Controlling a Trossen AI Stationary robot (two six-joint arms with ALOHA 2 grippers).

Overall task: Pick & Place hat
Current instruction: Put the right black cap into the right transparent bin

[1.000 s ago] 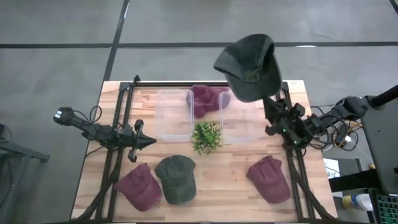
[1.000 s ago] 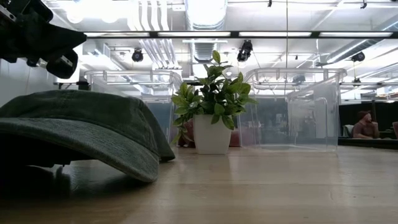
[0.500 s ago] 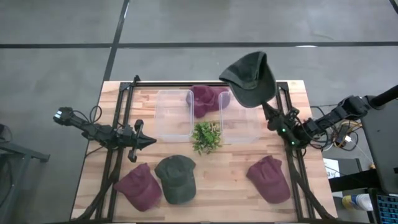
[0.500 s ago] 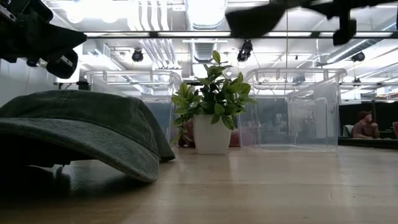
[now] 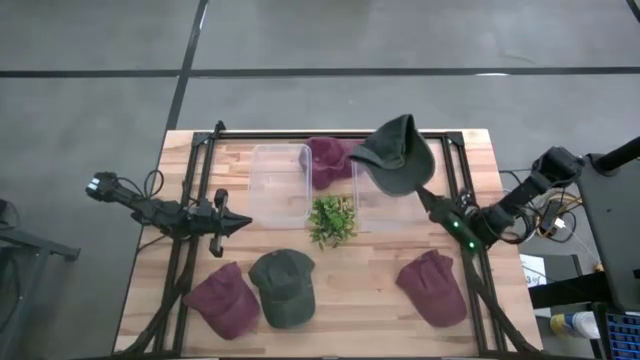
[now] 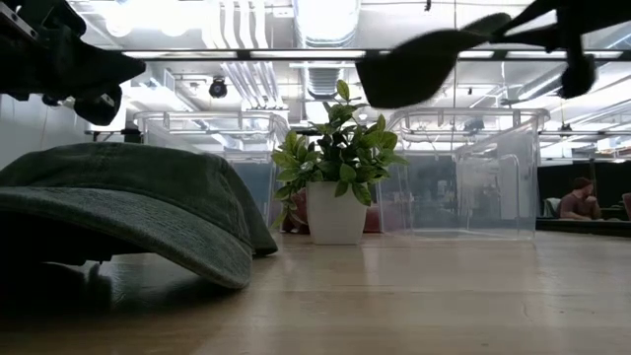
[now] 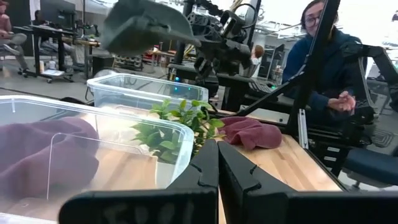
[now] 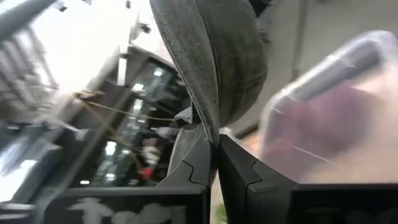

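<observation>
Lowered since a second ago: held green hat (image 5: 398,156), carried from high over the right bin's far corner down to just above that bin, appearing smaller from overhead; right arm drawn lower. Near edge, overhead: maroon hat (image 5: 228,300) touching second green hat (image 5: 283,287) at near left, another maroon hat (image 5: 434,287) at near right. Low view: second green hat fills near left, brim resting on the wood. Mid-table: left gripper (image 5: 243,222) parked at the left rail, fingers together on nothing, confirmed in left wrist view (image 7: 217,163). Plant (image 5: 332,218) between the two clear bins. Right gripper (image 5: 423,195) clamped on held hat's edge, beside right bin's (image 5: 378,212) right wall; right wrist view shows fingers (image 8: 202,155) pinched on the fabric. Hat hanging in air over right bin, brim seen dark above it in low view (image 6: 419,67). Left bin (image 5: 280,185) holding nothing visible. Far: fifth hat, maroon (image 5: 330,160), draped across the gap between bin rims at the far side. Beyond the table, left wrist view: seated person (image 7: 326,59) in dark top.
</observation>
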